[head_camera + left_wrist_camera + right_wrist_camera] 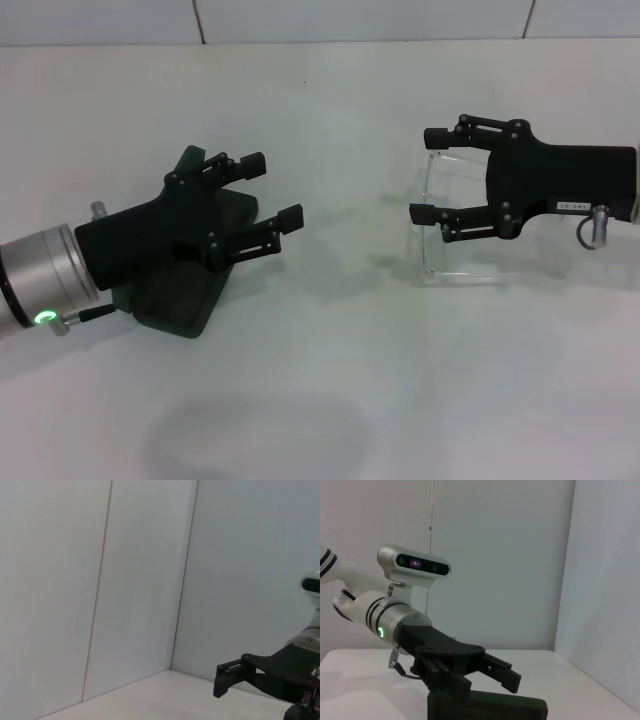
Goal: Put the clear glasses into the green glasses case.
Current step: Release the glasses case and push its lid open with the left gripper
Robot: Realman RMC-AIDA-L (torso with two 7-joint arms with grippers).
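Right gripper (432, 172) jaws spread wide, nothing between them, fingers pointing toward the case side of the table. It hangs over the clear glasses (470, 262), which stand upright on the white table (330, 400), directly under and just in front of the fingertips. Frame is see-through, so only faint outlines show: a front bar near the fingertips and the thin arms running back under the gripper body. Long axis of the front appears to run roughly across the fingers' pointing direction, so the open jaws are spread along its length, not lined up to straddle it, but whether the gripper touches the frame cannot be told.

Left gripper (272, 192) jaws also open, holding nothing. It sits above the green glasses case (175, 295), fingertips past the case's far edge, pointing toward the glasses. The case lies on the table well apart from the glasses, mostly hidden under this arm. In the right wrist view the left gripper (490, 672) hovers just over the dark green case (505, 707); lid open or closed is not clear.

Right arm is plainly nearer the glasses; left is nearer the case. Likely next: left gripper draws back to the left.
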